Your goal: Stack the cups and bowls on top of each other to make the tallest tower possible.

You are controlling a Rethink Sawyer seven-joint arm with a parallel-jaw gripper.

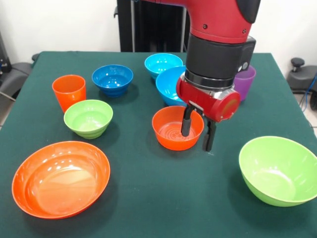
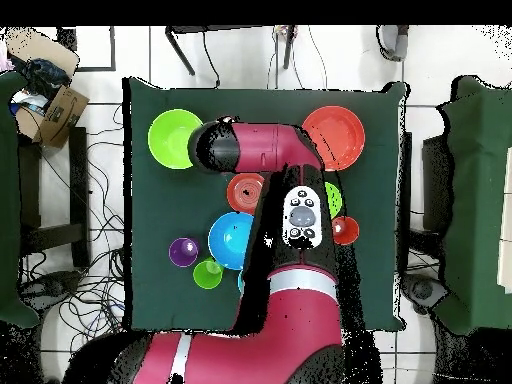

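A green worktop holds loose cups and bowls; nothing is stacked. In the front view, a red and black arm comes down from the top to the middle of the worktop. Its gripper has two dark fingers set apart, held well above the worktop, nearer the front camera than a small orange bowl: one finger overlaps the bowl in view, but both are above and outside it, their tips well above the cloth.

Just behind that bowl sits a larger light blue bowl, partly hidden by the arm. Farther back is a smaller light blue bowl. To its left is a dark blue bowl. On the left stands an orange cup, upright, with a small green bowl just in front of it. A large orange bowl lies at the near left corner, and a large green bowl at the near right. A purple cup stands behind the arm on the right.

From overhead, the arm covers the centre. A green cup stands just beside the purple cup and the larger light blue bowl.
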